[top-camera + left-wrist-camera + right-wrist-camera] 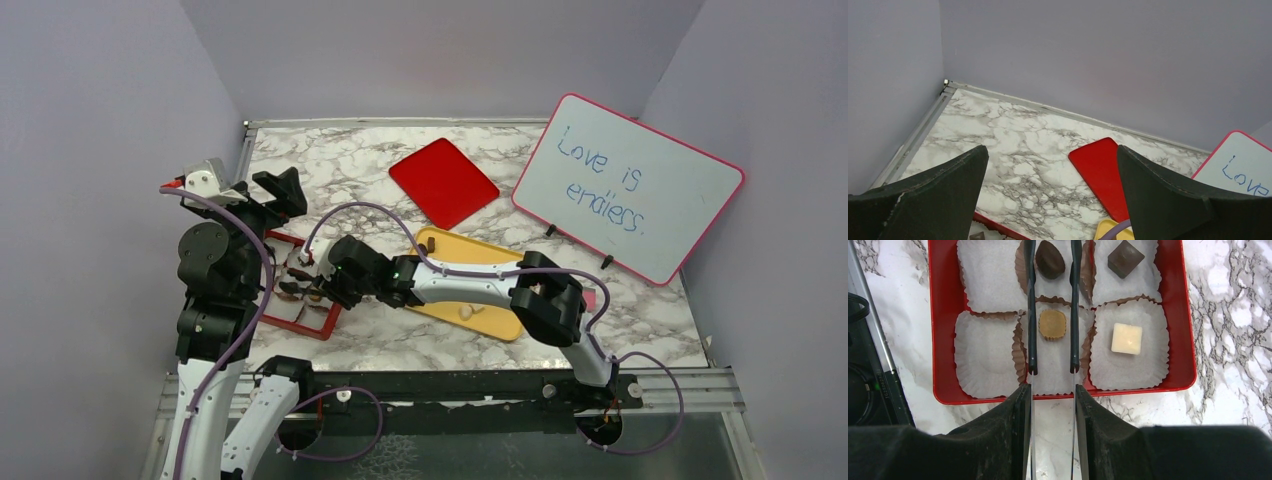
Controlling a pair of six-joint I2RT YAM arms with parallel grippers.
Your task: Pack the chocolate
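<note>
Robotics lab test cell: plain lavender walls (90, 120) box in a marble-patterned table (340, 170), where the cabled left arm (215, 290) and right arm (460, 285) bolt to a mounting rail (450, 385).

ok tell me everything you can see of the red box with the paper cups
The red box is a shallow tray with rounded corners, glossy like plastic, lying flat on the marble table. Six white fluted paper cups show, in two rows of three; its far edge is out of frame. Four are filled: a dark oval, a dark square, a tan round, a cream square. The two cups on the view's left are empty.
</note>
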